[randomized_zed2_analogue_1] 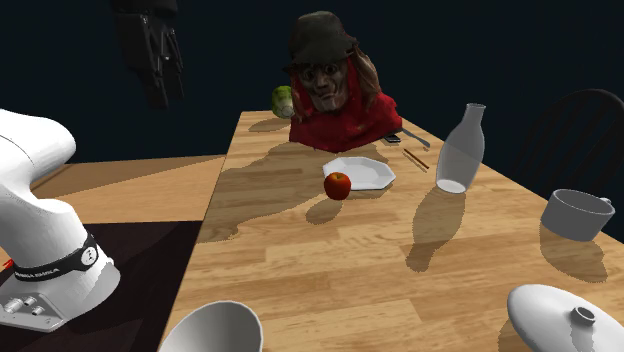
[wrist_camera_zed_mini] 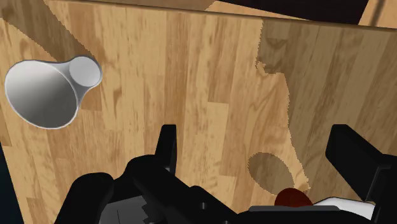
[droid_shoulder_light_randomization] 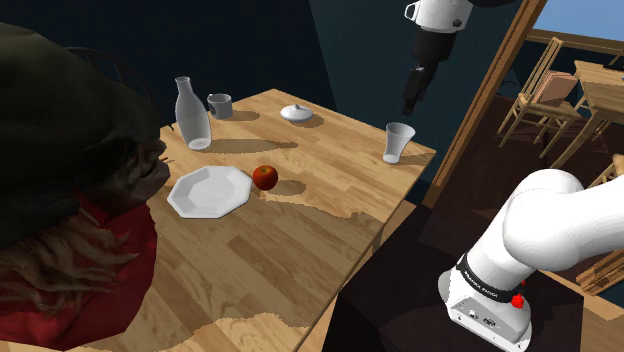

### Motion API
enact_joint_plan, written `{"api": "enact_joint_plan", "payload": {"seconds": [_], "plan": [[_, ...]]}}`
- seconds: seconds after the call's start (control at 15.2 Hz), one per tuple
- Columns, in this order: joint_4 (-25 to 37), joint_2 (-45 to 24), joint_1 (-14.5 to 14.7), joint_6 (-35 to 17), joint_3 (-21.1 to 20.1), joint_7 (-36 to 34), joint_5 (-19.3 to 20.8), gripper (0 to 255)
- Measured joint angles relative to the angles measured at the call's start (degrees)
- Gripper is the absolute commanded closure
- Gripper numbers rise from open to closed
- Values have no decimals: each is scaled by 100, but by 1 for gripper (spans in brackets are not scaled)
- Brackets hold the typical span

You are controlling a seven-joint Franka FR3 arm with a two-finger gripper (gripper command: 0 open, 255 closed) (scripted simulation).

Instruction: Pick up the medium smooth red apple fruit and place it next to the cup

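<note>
My gripper (droid_shoulder_light_randomization: 412, 95) hangs high over the table (droid_shoulder_light_randomization: 300, 235) w/ fingers apart, empty. Apple (droid_shoulder_light_randomization: 265, 177) sits just beside the plate (droid_shoulder_light_randomization: 208, 191). Prob firm, light, smooth & apt to roll, so I'd pinch across its widest middle from above.

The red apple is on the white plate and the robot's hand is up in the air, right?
Not quite. The red apple sits on the wooden table beside the white plate, not on it, as the shoulder view shows. The gripper is indeed up in the air.
</note>
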State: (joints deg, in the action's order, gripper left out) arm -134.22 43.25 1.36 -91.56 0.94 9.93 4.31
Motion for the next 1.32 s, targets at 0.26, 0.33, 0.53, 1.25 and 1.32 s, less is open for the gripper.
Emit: {"api": "enact_joint_plan", "payload": {"seconds": [0.26, 0.33, 0.53, 1.25, 1.32], "plan": [[-162, -196, 42, -371, -127, -203, -95, 0], [-194, -308, 64, -523, -194, -302, -140, 0], [-253, -697, 115, -1006, -372, -576, -247, 0], [98, -2627, 253, -2731, -1051, -1672, -373, 0], [204, -2816, 264, -2824, -1109, -1781, -353, 0]]}}
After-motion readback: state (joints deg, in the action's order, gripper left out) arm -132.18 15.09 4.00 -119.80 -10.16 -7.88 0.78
